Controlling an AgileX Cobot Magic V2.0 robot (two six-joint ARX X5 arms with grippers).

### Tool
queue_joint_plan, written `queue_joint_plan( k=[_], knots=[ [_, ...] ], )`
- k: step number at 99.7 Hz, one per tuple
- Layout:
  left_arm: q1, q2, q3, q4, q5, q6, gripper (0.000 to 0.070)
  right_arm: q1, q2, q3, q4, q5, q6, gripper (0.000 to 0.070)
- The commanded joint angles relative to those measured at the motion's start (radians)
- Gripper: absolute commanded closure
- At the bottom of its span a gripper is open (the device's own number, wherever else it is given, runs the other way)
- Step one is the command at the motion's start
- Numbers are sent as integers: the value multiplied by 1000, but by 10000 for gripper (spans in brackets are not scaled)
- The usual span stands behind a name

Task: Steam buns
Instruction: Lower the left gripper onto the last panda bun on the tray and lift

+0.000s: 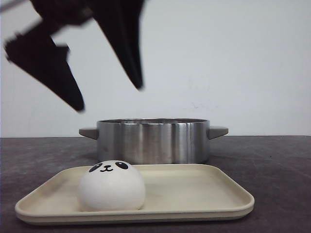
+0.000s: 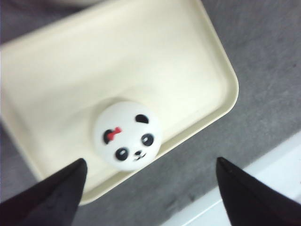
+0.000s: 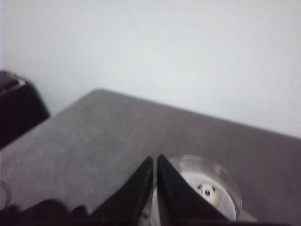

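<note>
On the cream tray (image 1: 204, 201), in front of the steel pot (image 1: 153, 141), one panda bun (image 1: 111, 187) sits near the tray's left end. The front view shows its face tilted up, and the left wrist view shows a small red bow on its head. Another bun can be seen inside the pot in the right wrist view.

The left claw (image 1: 112, 99) hangs high above the bun on the tray, its fingers spread wide and holding nothing. The right claw (image 3: 155, 188) has its fingers pressed together with nothing between them, above the steel pot.

The step in hand looks like picking this bun for the pot. To do it well, the left claw should come down straight over the bun, one finger on each side of the dome, low enough to hold under the widest part. The squeeze should be gentle, because the bun looks soft and round and may slip or roll on the smooth tray.
</note>
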Motion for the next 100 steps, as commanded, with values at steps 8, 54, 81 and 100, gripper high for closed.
queue_joint_plan(
  k=[8, 54, 81, 100],
  knots=[
    [-11, 104, 14, 28, 2, -25, 54, 19, 8, 19, -21, 2, -7, 693],
    [-11, 292, 14, 56, -6, -51, 63, 50, 8, 19, -36, -4, -8, 693],
    [-22, 315, 14, 36, -8, -48, 139, 50, 8, 19, -47, -3, -11, 693],
    [-24, 321, 14, 42, -8, -41, 520, 50, 8, 19, -45, -3, -16, 693]
  ],
)
